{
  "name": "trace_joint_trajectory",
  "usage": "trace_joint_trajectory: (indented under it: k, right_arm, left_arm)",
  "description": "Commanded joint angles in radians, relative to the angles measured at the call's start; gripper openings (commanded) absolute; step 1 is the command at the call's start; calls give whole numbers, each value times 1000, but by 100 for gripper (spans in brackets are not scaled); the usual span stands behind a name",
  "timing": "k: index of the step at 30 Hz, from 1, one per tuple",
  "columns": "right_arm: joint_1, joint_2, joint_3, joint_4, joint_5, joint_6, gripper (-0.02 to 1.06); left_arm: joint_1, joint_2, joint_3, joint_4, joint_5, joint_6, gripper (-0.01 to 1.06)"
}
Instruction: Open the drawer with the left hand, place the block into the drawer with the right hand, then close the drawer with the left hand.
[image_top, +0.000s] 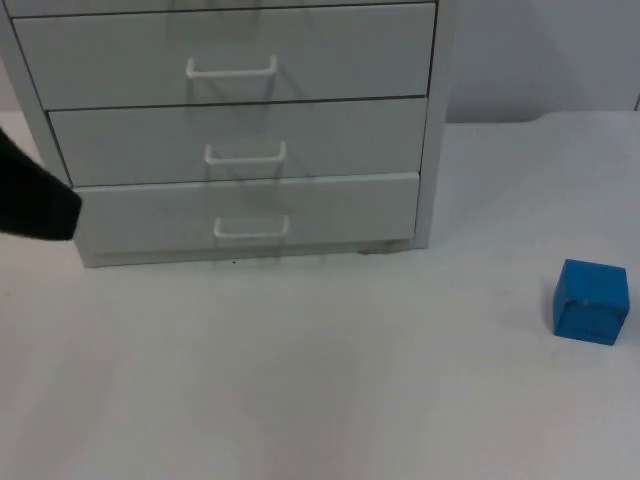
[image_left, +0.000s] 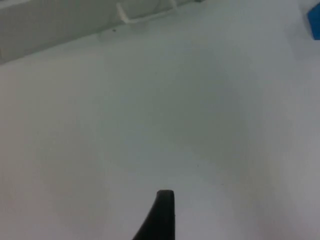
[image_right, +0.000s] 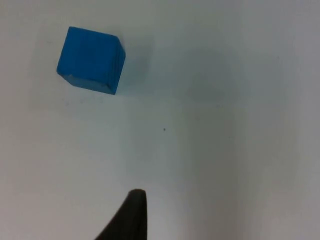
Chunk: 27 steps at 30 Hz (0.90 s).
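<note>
While all drawers sit shut, my left gripper (image_left: 160, 220) must reach the bottom drawer handle (image_top: 251, 228) ahead; right gripper (image_right: 131, 215) waits near block (image_right: 91, 60); finger spacing unclear.

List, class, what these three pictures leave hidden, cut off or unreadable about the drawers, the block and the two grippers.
- Drawer cabinet: top view's upper edge cuts it; drawer contents hidden behind shut fronts.
- Left gripper: one fingertip at the wrist view's edge, so open or shut is unreadable.
- Right gripper: likewise.
- Blue block: left wrist view's edge cuts it to a sliver.
</note>
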Motion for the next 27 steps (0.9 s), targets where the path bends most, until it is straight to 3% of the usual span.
trace_joint_trajectory:
  k: [1,6,8,12,13,17,18,22,27]
  right_arm:
    - [-5,-1,-7,5,-14,0,105]
    - [-5,-1,-7,23,-14,0,105]
    - [-5,-1,-7,23,-14,0,105]
    - [-5,-1,-7,23,-14,0,105]
    - [-5,-1,-7,23,-14,0,105]
    - [-5,-1,-7,23,-14,0,105]
    - [-5,-1,-7,23,-14,0,105]
    - [-5,-1,-7,23,-14,0,105]
    - [-5,-1,-7,23,-14,0,105]
  left_arm:
    - [-52,30,-29,40,-8,-38,83]
    - [-320,214,-138,333,-50,-257,83]
    - [-349,227,-147,365,-50,-268,83]
    - [-583,399,-195,667,-80,-387,83]
    - [-583,399,-195,667,-80,-387,83]
    - [-734,528,-195,934,-121,-448,83]
    - [-734,528,-195,934,-121,-448,83]
    - [-789,640,-195,1202,-212,-609,83]
    - [-787,682,-195,1325,-277,-664,83]
